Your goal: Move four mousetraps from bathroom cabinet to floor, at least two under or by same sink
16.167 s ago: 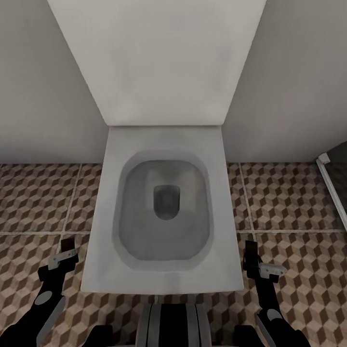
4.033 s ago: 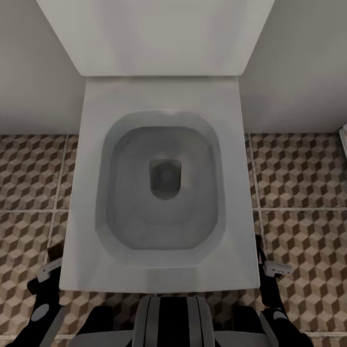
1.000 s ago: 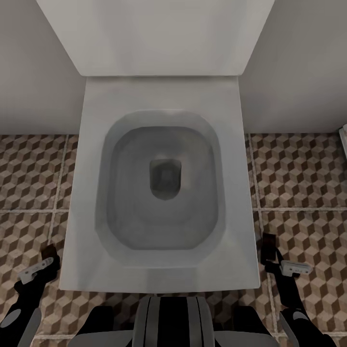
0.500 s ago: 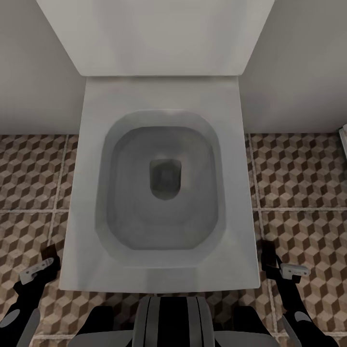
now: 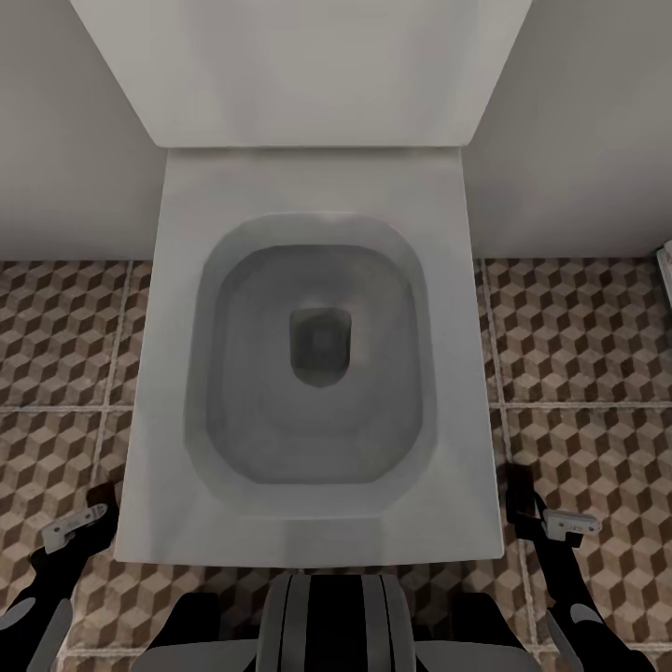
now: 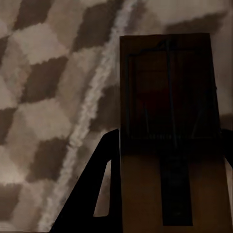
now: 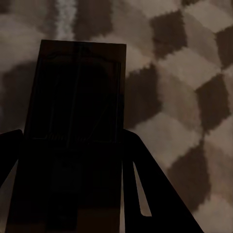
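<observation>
We face a white toilet [image 5: 317, 355] on the bathroom floor [image 5: 579, 336]. Our left gripper [image 5: 70, 534] and right gripper [image 5: 551, 523] each clamp a mousetrap [image 6: 170, 131] [image 7: 73, 141] low over the tiles flanking it; neither trap is set down yet, and no sink is visible.

Black arms seen, each with pale grey bracket near wrist. Left pincer [image 5: 98, 499] and right pincer [image 5: 519, 485] black, fingers [image 6: 92, 204] flat with slotted cut-outs. Trunk [image 5: 322, 621] black with grey panels.
</observation>
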Controlling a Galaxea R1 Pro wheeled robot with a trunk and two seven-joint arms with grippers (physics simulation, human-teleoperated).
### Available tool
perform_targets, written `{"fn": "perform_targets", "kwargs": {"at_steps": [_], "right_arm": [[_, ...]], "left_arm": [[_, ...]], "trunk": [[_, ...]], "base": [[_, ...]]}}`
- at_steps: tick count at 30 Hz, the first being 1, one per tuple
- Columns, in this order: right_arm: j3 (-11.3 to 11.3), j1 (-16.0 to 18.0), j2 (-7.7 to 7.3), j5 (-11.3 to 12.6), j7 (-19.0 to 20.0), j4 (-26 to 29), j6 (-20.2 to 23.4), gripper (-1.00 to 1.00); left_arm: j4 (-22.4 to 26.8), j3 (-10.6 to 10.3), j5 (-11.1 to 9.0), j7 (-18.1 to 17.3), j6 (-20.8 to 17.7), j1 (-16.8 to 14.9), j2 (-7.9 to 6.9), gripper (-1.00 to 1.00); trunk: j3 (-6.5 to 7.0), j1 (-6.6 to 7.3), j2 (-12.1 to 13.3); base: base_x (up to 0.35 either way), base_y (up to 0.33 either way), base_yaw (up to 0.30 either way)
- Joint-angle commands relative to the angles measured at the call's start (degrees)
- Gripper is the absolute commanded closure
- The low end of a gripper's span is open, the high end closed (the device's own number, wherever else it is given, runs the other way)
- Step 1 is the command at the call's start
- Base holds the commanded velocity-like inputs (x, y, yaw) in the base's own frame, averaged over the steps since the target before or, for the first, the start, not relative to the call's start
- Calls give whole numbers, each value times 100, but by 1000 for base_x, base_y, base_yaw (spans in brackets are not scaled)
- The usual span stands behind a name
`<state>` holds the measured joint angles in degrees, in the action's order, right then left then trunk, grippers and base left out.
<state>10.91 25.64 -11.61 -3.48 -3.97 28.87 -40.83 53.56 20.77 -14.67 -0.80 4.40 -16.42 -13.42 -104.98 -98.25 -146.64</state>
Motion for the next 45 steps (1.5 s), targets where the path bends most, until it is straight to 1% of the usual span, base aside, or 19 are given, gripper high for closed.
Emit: {"fn": "perform_targets", "kwargs": {"at_steps": [1, 4, 6, 9, 11, 13, 21, 33, 45], "right_arm": [[1, 2, 0, -20, -25, -4, -19, 100], [-1, 2, 0, -21, -25, -4, -27, 100], [-1, 1, 1, -21, -25, -4, -29, 100], [-1, 2, 1, -21, -25, -4, -30, 100], [-1, 1, 1, -21, -25, -4, -30, 100], [-2, 2, 1, -21, -25, -4, -31, 100], [-2, 2, 1, -21, -25, -4, -31, 100], [-2, 2, 1, -17, -25, -4, -31, 100], [-2, 2, 1, -12, -25, -4, -31, 100]], "left_arm": [[-3, -2, -50, -37, -17, -1, 1, 100], [-3, -1, -47, -70, -28, -1, 5, 100], [-3, 8, -42, -80, 44, -1, 12, 100], [-31, 9, -38, -84, 340, -1, 31, 100], [-195, 11, -36, -78, 688, -1, 39, 100], [-307, 14, -46, -81, 850, -1, 54, 100], [-345, 22, -49, -50, 1121, -1, 76, 100], [-339, 10, -61, -54, 1143, -1, 78, 100], [-337, 90, -70, -23, 1130, -1, 72, 100]], "trunk": [[-2, 1, -1], [-2, 1, -1], [-2, 1, -1], [-2, 1, -1], [-2, 1, -1], [-2, 1, -1], [-2, 1, -1], [-2, 1, -1], [-2, 1, -1]], "base": [[0, 0, 0], [0, 0, 0], [0, 0, 0], [0, 0, 0], [0, 0, 0], [0, 0, 0], [0, 0, 0], [0, 0, 0], [-3, 0, 0]]}}
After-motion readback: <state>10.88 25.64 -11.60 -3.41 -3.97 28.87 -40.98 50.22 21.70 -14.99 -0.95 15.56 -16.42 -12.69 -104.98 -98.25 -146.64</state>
